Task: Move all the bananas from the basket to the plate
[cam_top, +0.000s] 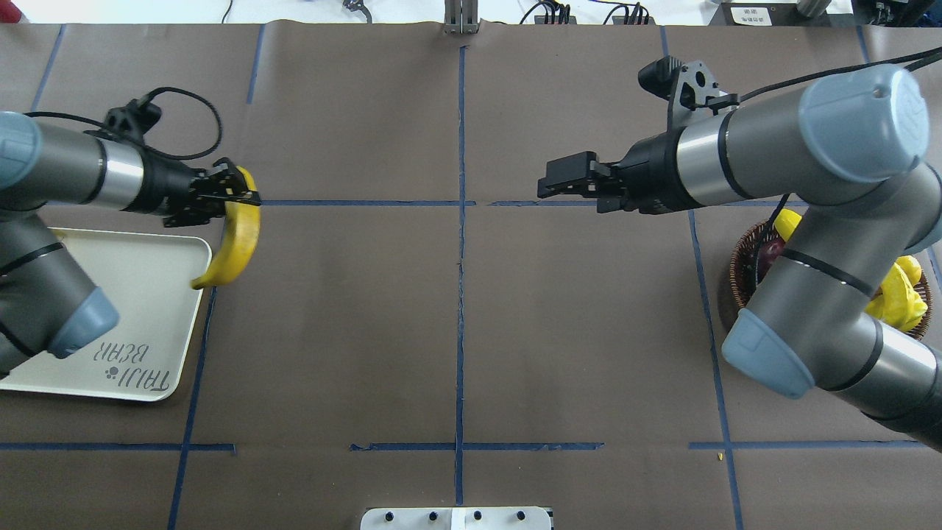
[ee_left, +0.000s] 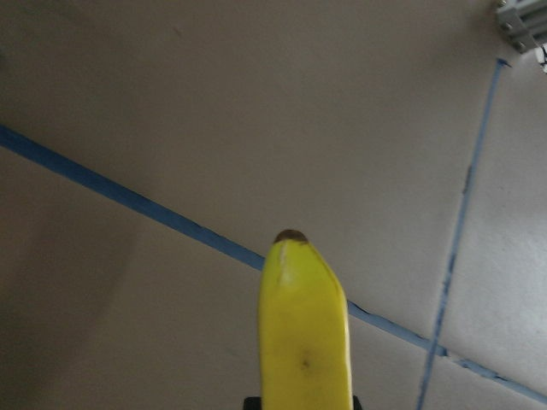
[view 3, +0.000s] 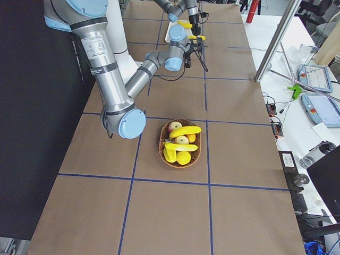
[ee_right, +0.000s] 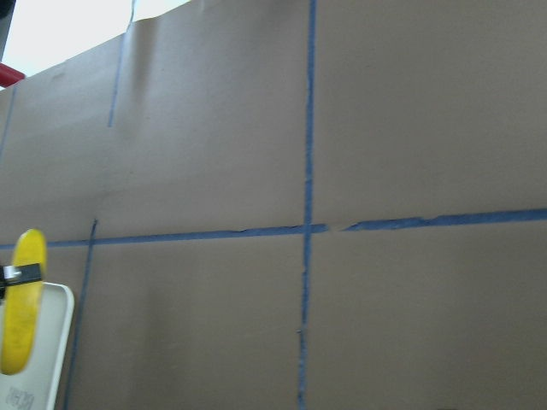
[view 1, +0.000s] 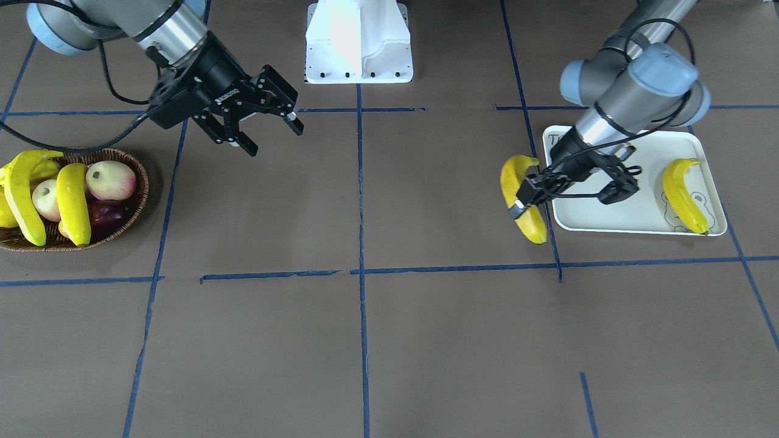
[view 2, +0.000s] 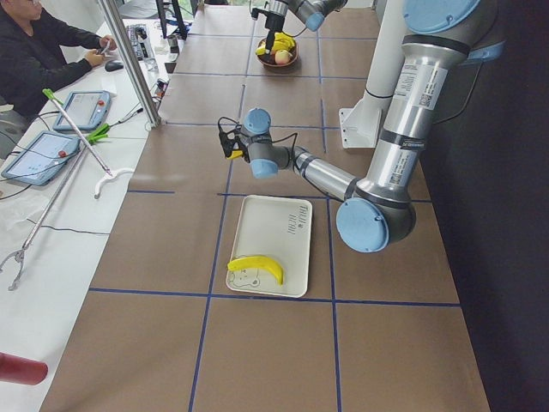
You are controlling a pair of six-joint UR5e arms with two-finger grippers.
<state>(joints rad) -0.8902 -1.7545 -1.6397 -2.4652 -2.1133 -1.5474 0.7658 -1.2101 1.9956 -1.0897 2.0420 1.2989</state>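
Note:
My left gripper is shut on a yellow banana and holds it above the table, just beside the white plate's edge. It shows in the overhead view with the banana hanging by the plate. The left wrist view shows the banana's tip. Another banana lies on the plate. Two bananas lie across the wicker basket. My right gripper is open and empty, in the air between the basket and the table's middle.
The basket also holds pale pink round fruit, a dark red fruit and plump yellow fruit. The white robot base stands at the table's middle edge. An operator sits at a side bench with tablets.

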